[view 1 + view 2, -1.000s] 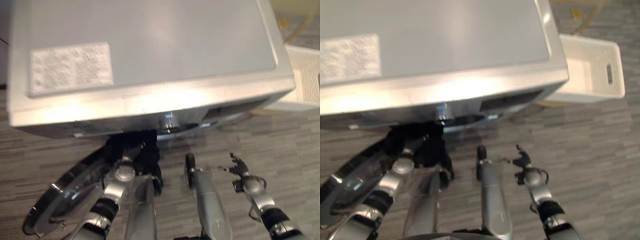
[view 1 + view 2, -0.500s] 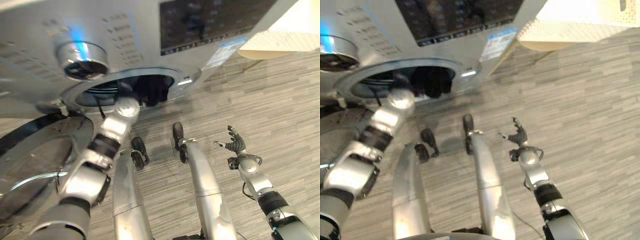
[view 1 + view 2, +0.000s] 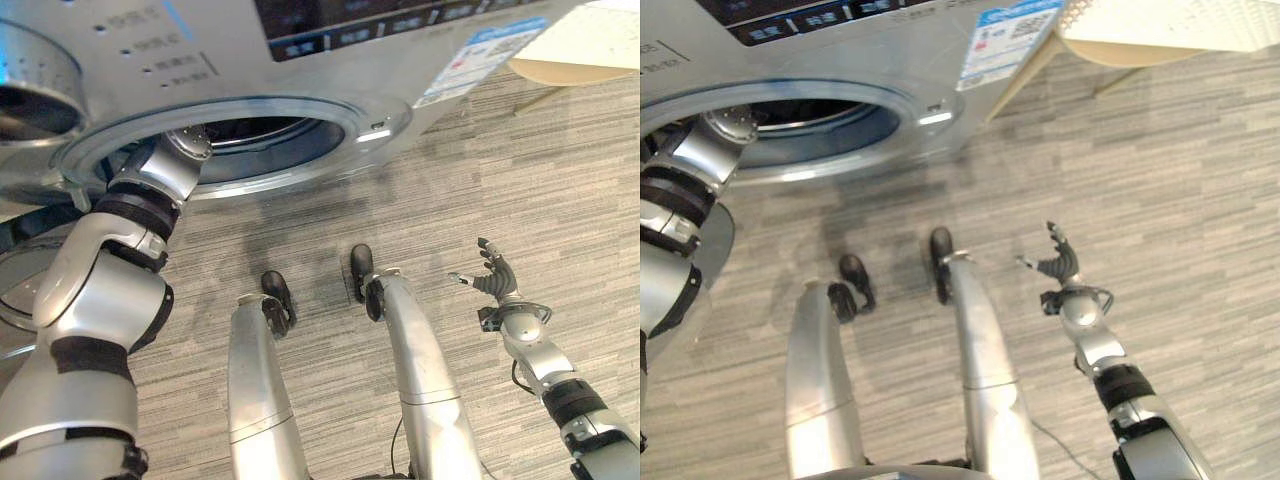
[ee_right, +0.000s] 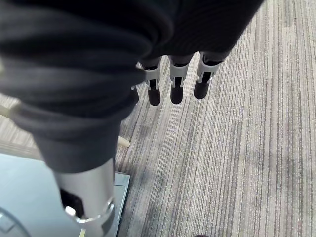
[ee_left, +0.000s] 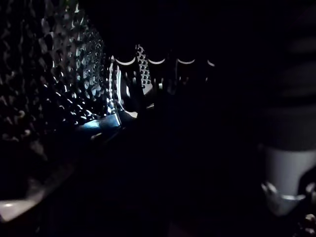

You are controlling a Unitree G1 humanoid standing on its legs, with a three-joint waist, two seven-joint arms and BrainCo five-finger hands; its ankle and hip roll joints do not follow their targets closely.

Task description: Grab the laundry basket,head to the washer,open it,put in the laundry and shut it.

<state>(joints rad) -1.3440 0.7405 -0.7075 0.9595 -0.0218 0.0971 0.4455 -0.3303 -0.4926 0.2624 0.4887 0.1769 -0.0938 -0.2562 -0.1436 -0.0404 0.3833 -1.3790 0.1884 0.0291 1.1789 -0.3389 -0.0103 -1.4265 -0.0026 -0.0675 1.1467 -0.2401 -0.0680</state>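
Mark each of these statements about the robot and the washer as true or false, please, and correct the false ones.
1. The washer has its round opening uncovered. True.
2. The left arm reaches into the washer's drum. True; the left hand itself is hidden inside.
3. The right hand is gripping the laundry basket. False; it hangs free above the floor, fingers relaxed, holding nothing.
4. The laundry basket stands in front of the washer's opening. False; it is off to the washer's right side.
5. A pile of clothes lies on the floor beside the right hand. False; the floor there is bare.
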